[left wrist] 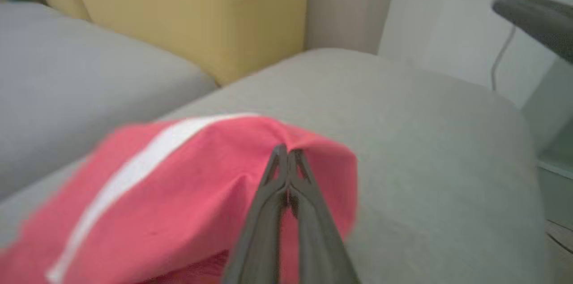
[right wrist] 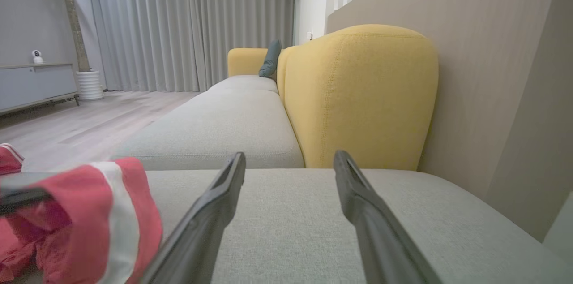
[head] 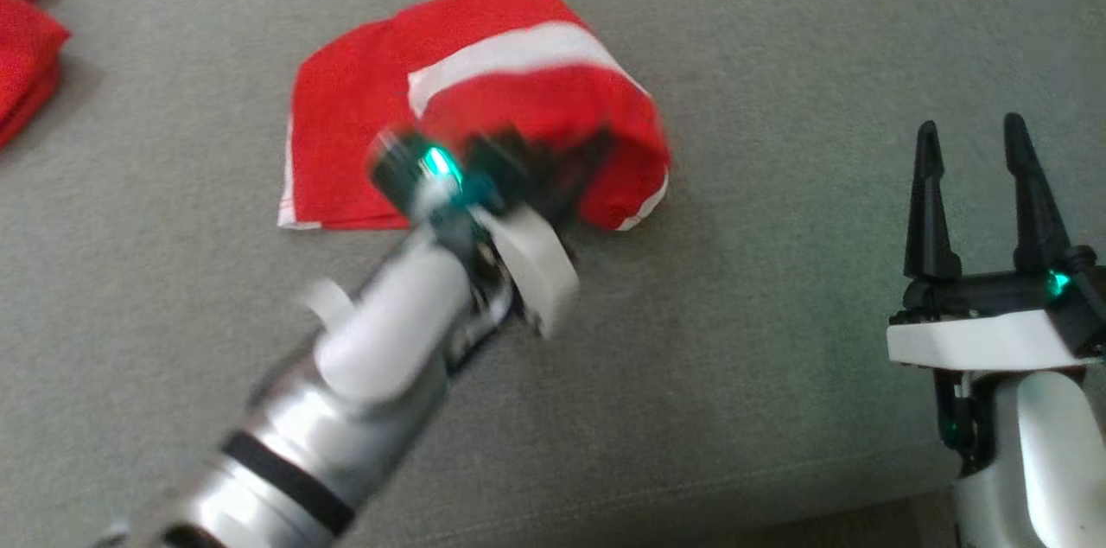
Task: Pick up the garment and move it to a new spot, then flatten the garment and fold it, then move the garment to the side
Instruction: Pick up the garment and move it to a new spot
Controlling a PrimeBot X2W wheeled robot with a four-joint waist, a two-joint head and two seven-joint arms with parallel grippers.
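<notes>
Evidently the left gripper [left wrist: 286,155] pinches an edge of the red garment [head: 371,116], likely to fold it over; the right gripper [head: 972,142] hovers wide, empty, aside.

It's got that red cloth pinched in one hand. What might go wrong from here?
1. The left hand pinches only a small bit of the red garment, so the fabric might slip out mid-fold.
2. The right hand hangs open, apart from the cloth, so nothing pins the lower layer. The whole garment may drag across the sofa seat and bunch rather than fold neatly.
</notes>
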